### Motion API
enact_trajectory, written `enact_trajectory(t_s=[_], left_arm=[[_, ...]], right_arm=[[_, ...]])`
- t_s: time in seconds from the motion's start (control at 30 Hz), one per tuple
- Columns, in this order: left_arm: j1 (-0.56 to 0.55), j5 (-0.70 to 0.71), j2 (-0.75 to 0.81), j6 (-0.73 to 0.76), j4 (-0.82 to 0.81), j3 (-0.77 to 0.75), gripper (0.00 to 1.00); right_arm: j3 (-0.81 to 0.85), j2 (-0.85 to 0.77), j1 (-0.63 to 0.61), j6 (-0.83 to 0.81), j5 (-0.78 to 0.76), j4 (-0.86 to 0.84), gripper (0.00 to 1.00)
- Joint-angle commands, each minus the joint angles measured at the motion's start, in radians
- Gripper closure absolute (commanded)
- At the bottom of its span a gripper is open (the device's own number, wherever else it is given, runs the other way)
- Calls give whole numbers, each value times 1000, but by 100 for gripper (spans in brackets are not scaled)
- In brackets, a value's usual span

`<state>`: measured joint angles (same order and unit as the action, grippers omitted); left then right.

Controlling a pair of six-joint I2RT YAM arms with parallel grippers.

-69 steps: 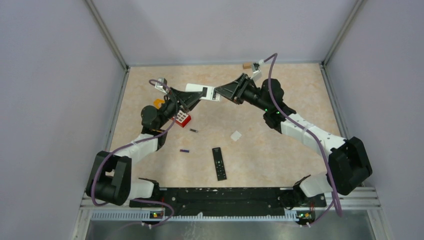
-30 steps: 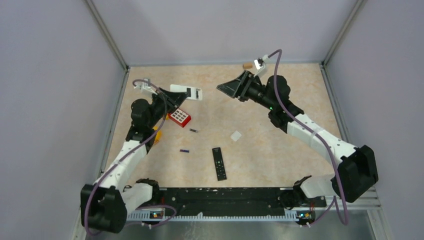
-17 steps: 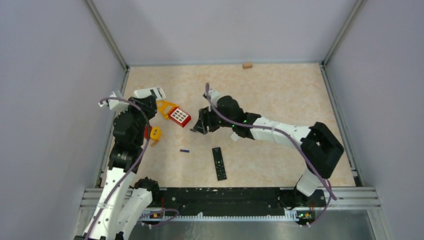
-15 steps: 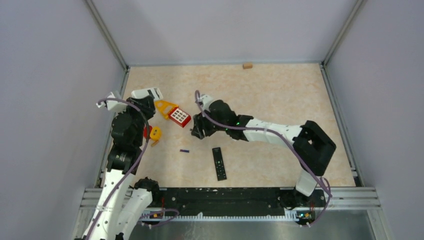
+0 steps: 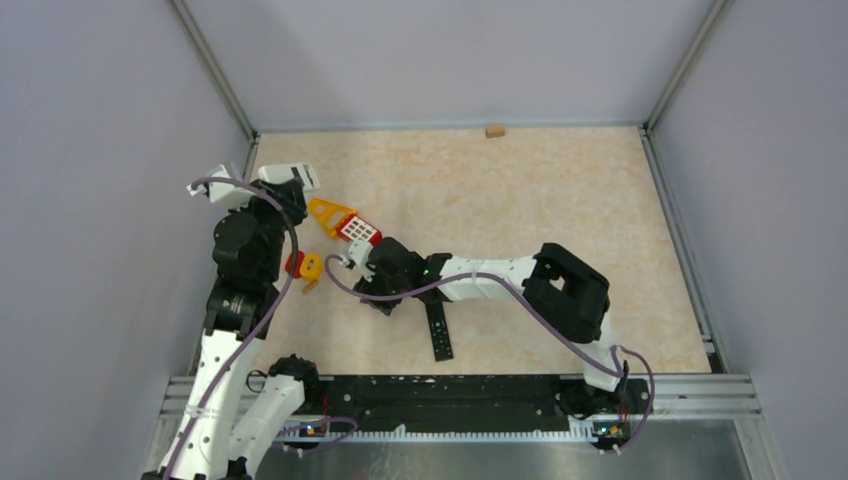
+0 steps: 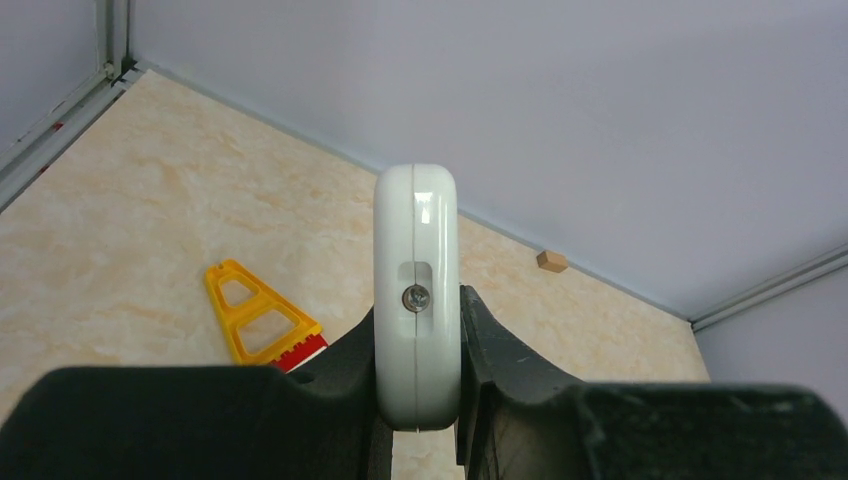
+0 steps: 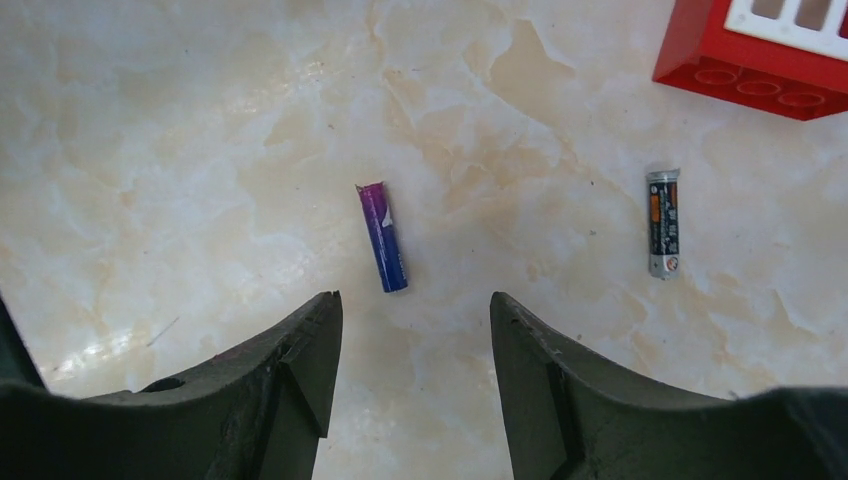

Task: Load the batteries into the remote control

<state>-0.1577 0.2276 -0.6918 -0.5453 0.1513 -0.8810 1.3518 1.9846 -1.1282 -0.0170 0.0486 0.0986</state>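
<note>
left arm [image 5: 240, 272]: reared upright at left edge, wrist high | left gripper [image 6: 418, 312]: jaws clamped on white remote [image 6: 417, 225] | right arm [image 5: 490, 275]: folded low, reaching leftward | right gripper [image 7: 410, 312]: facing down, jaws apart

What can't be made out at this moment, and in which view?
Top view: the right arm hides the purple battery and the grey battery, plus the black remote's far tip.
Left wrist: the white remote, clamped in the left end effector, shows only an edge; its battery bay is unseen.
Right wrist: the red block is cut off at the top-right corner; the grey battery's print is too small to read.
</note>
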Motion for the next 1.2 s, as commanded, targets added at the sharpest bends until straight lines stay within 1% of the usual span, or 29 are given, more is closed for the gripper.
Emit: enact_trajectory(t_s=[0.0, 0.07, 0.17, 0.27, 0.37, 0.47, 0.67, 0.73, 0.87, 0.9, 1.03, 1.17], left_arm=[[4, -51, -17, 16, -25, -50, 100], [4, -64, -20, 19, -28, -51, 100], [4, -76, -19, 21, -32, -49, 100], [4, -82, -21, 20, -32, -46, 100], [4, -85, -21, 16, -34, -41, 100], [4, -86, -17, 16, -35, -37, 100], [4, -82, -11, 21, -35, -35, 100], [4, -81, -12, 22, -36, -35, 100], [4, -84, -11, 23, -37, -33, 100], [4, -86, -10, 24, -38, -32, 100], [4, -101, -9, 22, -43, -25, 100], [4, -140, -3, 8, -69, -5, 100]], right_arm=[[116, 77, -32, -103, -41, 61, 44], [128, 88, -33, -99, -41, 69, 47], [91, 74, -33, -96, -14, 18, 48], [95, 88, -33, -97, 8, 11, 50], [113, 115, -35, -87, -9, 20, 53], [144, 147, -35, -67, -24, 42, 59], [156, 175, -35, -46, -27, 48, 63], [157, 181, -35, -46, -40, 51, 68], [148, 170, -35, -39, -106, 55, 93], [140, 161, -35, -31, -123, 47, 97], [108, 98, -33, 6, -185, 18, 100], [48, -7, 1, 111, -189, -27, 100]])
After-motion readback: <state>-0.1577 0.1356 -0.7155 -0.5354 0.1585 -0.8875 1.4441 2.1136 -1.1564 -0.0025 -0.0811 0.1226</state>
